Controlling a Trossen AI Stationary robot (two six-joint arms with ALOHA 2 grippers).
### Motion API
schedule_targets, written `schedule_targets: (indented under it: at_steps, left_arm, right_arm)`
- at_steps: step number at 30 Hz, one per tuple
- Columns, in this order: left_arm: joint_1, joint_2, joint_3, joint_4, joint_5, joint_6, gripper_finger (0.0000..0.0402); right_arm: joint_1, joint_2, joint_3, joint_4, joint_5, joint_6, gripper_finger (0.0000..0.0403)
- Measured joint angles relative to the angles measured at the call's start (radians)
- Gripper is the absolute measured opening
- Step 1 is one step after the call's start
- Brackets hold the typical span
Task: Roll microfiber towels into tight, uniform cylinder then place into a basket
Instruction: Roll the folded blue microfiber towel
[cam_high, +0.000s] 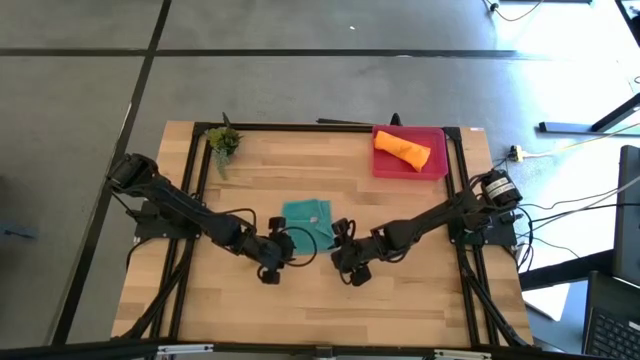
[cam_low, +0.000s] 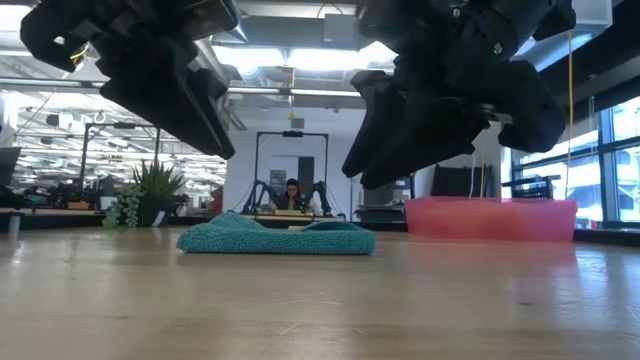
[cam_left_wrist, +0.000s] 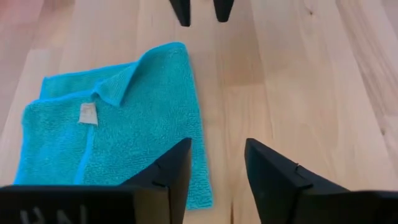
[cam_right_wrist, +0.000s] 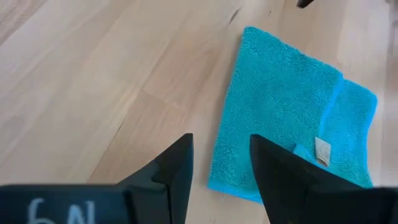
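Jaws of both grippers seem parted, empty, above the teal towel (cam_high: 307, 221).

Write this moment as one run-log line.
orange towel: rolled, in basket | teal towel: folded on table | both jaws open, empty, above the table

A pale wooden table (cam_high: 400, 300) with a black frame carries everything. A teal towel (cam_high: 307, 221) lies flat and partly folded on it, between the left gripper (cam_high: 277, 248) and the right gripper (cam_high: 343, 246), just beyond their tips. Well beyond the right gripper a pink basket (cam_high: 440, 165) sits near the far edge. A small green plant (cam_high: 224, 141) stands well beyond the left gripper.
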Motion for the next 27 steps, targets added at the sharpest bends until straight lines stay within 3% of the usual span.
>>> schedule_targets:
  at_steps: [10, 14, 27]
  left_arm:
    - [-0.012, 0.099, 0.0, -0.011, 0.002, 0.084, 0.0144]
    - [-0.012, 0.136, 0.0, -0.012, -0.043, 0.111, 0.0143]
    - [-0.013, 0.141, 0.0, -0.043, -0.07, 0.078, 0.0142]
  right_arm:
    - [-0.032, 0.064, -0.001, 0.039, 0.016, -0.108, 0.0159]
    - [-0.039, 0.064, -0.001, 0.046, 0.015, -0.102, 0.0159]
    - [-0.044, 0.116, -0.009, 0.115, -0.033, -0.101, 0.0159]
